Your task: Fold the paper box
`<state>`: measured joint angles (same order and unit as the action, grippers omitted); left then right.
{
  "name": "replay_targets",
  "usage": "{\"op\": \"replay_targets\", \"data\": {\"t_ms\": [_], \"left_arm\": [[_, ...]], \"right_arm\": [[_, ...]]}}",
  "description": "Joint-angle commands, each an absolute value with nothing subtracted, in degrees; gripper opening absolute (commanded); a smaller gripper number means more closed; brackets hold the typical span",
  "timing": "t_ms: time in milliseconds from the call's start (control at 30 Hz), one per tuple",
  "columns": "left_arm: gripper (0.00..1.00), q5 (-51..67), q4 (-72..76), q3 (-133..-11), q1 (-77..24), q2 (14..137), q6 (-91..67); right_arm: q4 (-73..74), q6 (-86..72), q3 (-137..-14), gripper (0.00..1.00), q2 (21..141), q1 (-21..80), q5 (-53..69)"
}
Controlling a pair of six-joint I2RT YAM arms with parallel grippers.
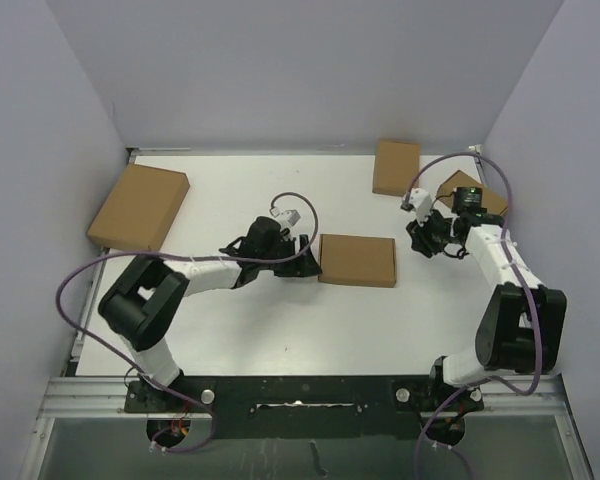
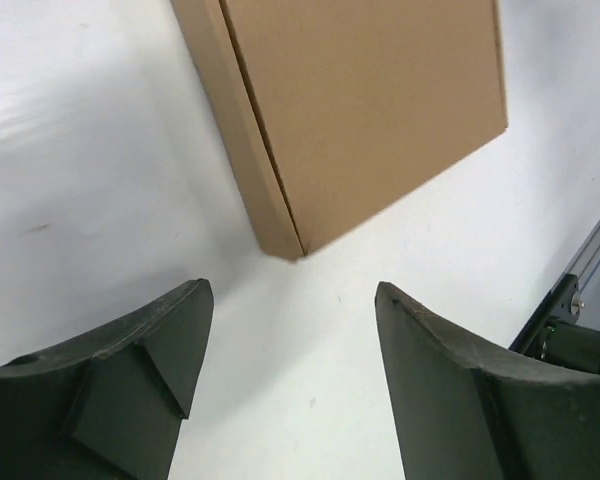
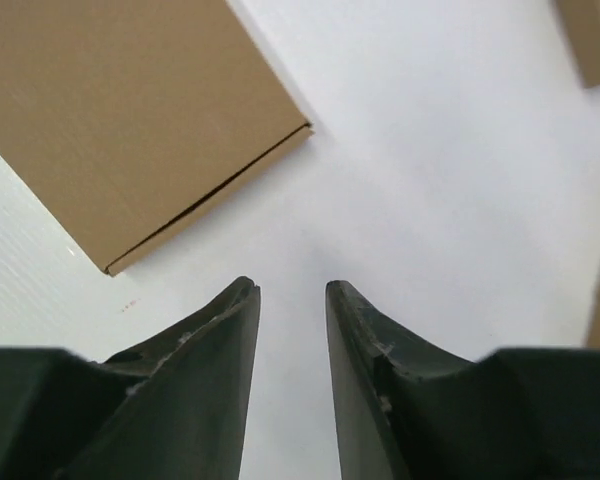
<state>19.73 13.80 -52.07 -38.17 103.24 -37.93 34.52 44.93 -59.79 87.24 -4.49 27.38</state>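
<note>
The paper box (image 1: 358, 260) lies flat and closed in the middle of the white table, its brown lid on top. My left gripper (image 1: 308, 262) sits just off the box's left edge. In the left wrist view, that gripper (image 2: 292, 288) is open with only bare table between its fingers, and a corner of the box (image 2: 370, 100) lies just ahead. My right gripper (image 1: 418, 243) hovers a short way off the box's right side. In the right wrist view, this gripper (image 3: 290, 285) has its jaws a little apart on nothing, with the box (image 3: 120, 110) ahead to the left.
A larger brown box (image 1: 140, 205) lies at the far left. One smaller brown box (image 1: 396, 166) sits at the back. Another small box (image 1: 477, 187) is partly behind my right arm. Walls close in the table on three sides.
</note>
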Motion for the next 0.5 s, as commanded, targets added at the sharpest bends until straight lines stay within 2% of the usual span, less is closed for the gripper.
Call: {"op": "replay_targets", "data": {"t_ms": [0,100,133,200,233,367,467], "left_arm": [[0.67,13.3,8.0,-51.1,-36.4,86.2,-32.7],[0.77,10.1,3.2,-52.3,-35.1,75.9,-28.4],[0.82,8.5,1.8,-52.8,-34.7,72.5,-27.1],[0.94,5.4,-0.1,-54.0,-34.3,66.3,-25.0],[0.97,4.4,-0.8,-54.7,-33.8,63.4,-24.5],[0.98,6.0,-7.3,-61.9,-30.3,55.4,-24.7],[0.98,9.5,-14.5,-70.9,-28.7,53.6,-24.7]], "right_arm": [[38.3,47.0,-64.5,0.38,78.3,-6.7,33.4],[45.2,47.5,-71.3,0.56,74.4,-7.1,37.1],[46.8,47.6,-73.8,0.66,72.8,-7.2,38.7],[48.1,46.1,-78.5,0.93,69.2,-7.3,42.0],[48.3,43.6,-81.1,0.99,68.0,-7.3,43.1],[55.9,35.0,-98.4,0.98,70.2,-7.5,50.4],[49.6,18.8,-103.1,0.98,69.8,-7.5,47.7]]}}
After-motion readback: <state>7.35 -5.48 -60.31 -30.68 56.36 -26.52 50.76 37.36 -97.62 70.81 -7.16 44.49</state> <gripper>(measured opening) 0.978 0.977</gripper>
